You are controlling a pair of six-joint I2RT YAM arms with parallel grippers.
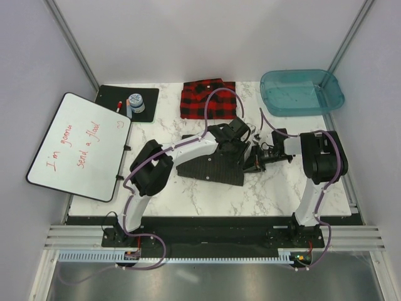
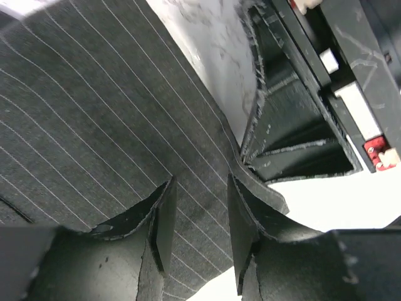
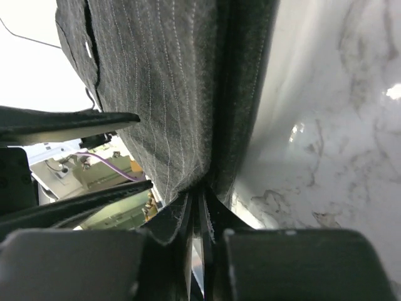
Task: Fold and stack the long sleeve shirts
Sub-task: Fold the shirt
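Near the plaid shirt (image 1: 208, 98), right gripper (image 3: 199, 200) is pinching the pinstripe shirt (image 1: 214, 168) by its edge; left gripper (image 2: 199, 191) is straddling it half-open; cloth seems limp.

Whiteboard (image 1: 78, 145) crowds the left edge (tub (image 1: 302, 91) far right).

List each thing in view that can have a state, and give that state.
Red plaid shirt, folded flat.
Pinstriped shirt, partly folded, gripped at one edge.
Left gripper, open over the pinstriped shirt.
Right gripper, shut on the pinstriped shirt's edge.
Teal tub, upright, looks empty.
Whiteboard, written on.
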